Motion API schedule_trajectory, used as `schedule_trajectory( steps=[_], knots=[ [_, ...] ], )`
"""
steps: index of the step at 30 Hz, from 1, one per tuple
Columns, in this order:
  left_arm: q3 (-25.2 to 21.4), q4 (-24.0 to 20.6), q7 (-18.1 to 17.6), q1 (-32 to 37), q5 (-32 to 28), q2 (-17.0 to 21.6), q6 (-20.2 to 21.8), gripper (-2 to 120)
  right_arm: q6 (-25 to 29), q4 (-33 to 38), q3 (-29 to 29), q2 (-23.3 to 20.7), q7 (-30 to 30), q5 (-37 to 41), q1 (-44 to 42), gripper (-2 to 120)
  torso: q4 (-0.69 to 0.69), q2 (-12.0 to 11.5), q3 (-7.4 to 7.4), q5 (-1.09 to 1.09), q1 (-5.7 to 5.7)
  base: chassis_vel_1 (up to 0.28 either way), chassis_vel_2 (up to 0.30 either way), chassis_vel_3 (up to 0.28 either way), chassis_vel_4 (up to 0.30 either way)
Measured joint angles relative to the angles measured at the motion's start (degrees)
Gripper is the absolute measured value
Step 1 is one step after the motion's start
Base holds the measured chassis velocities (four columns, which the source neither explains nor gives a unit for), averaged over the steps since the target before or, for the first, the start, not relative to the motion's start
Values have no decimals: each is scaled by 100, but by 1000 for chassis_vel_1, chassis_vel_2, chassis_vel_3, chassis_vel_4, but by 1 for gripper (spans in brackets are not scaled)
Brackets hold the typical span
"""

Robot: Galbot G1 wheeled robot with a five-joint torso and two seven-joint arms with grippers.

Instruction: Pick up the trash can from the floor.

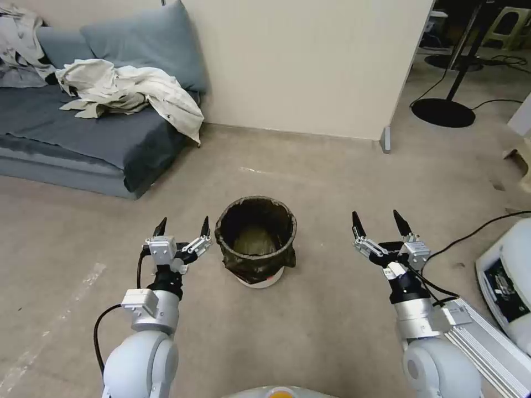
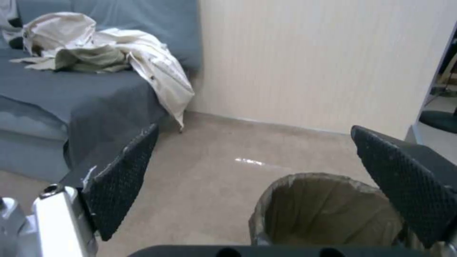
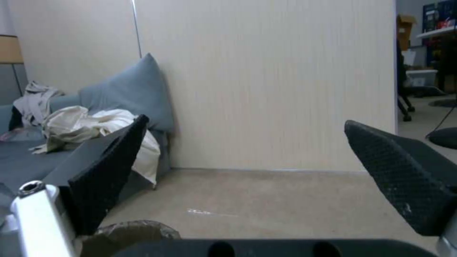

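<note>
The trash can (image 1: pixel 255 241), a small white bin lined with a dark crinkled bag folded over its rim, stands upright on the beige floor (image 1: pixel 310 182) between my two arms. My left gripper (image 1: pixel 182 228) hovers open just to its left, apart from it. My right gripper (image 1: pixel 378 224) is open about a hand's width to its right. In the left wrist view the trash can (image 2: pixel 328 210) lies close ahead, beside one finger (image 2: pixel 405 182). In the right wrist view only a bit of the trash can's bag rim (image 3: pixel 128 230) shows, by one finger (image 3: pixel 107 175).
A grey-blue sofa (image 1: pixel 83 132) with crumpled pale clothes (image 1: pixel 133 91) stands at the left rear. A cream partition wall (image 1: pixel 304 61) rises behind the can. A black lamp base (image 1: pixel 442 112) and cables lie at the right rear, and a white device (image 1: pixel 506 287) at the right.
</note>
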Motion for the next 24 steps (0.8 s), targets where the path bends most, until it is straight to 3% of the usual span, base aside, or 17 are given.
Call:
schedule_trajectory(
  steps=[10,13,16,24],
  knots=[
    [79,138,-41,-336,-485,219,377,100,12,-21,2,1,-33,-2,29,100,-1,0,-1,0,-1,0,0,0,0],
    [191,403,-175,-719,-1203,517,966,100,6,-62,-23,-9,-37,-2,84,100,-1,0,-1,0,-1,0,0,0,0],
    [264,589,-237,-925,-1543,665,1219,100,-2,-71,-38,-7,-49,-7,95,100,-1,0,-1,0,-1,0,0,0,0],
    [425,1135,-395,-1557,-1998,999,1809,100,-8,-74,-40,76,-96,-127,32,100,-2,0,-1,0,-1,0,0,0,0]
  ],
)
